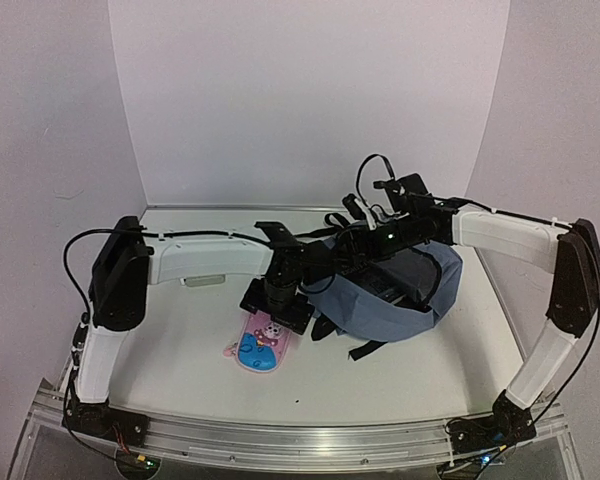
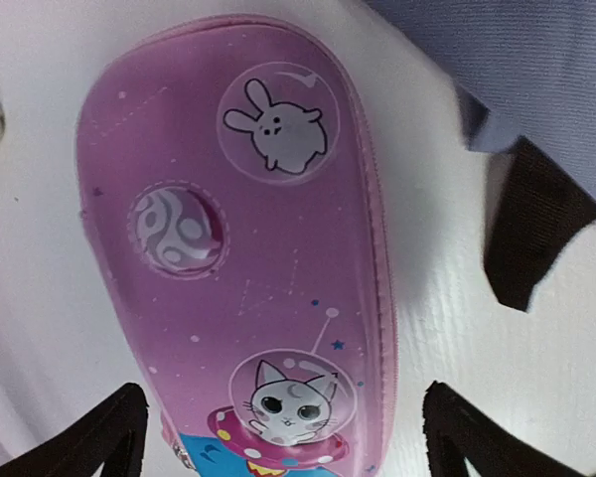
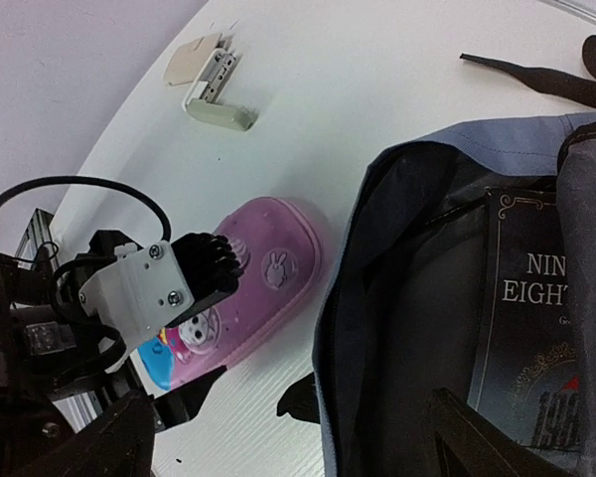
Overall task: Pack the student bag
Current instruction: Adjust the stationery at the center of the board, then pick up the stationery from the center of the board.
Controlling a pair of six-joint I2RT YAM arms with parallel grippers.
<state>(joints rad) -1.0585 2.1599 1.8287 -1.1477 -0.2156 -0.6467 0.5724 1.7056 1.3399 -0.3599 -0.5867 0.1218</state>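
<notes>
Pink pencil case (image 2: 248,248) sat between the spread left gripper (image 2: 283,422) and could skid aside when pinched; the student bag (image 3: 497,144) below the likewise spread right gripper (image 3: 288,432) might sag shut

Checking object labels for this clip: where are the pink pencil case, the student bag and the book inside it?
pink pencil case (image 2: 238,258), left wrist view, middle of its top face.
student bag (image 1: 405,308), top external view, blue-grey outer fabric.
book (image 3: 531,348), right wrist view, dark cover below the title.

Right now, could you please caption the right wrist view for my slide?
Open backpack holding a dark book, with a pink pencil case beside it on the table.
</notes>
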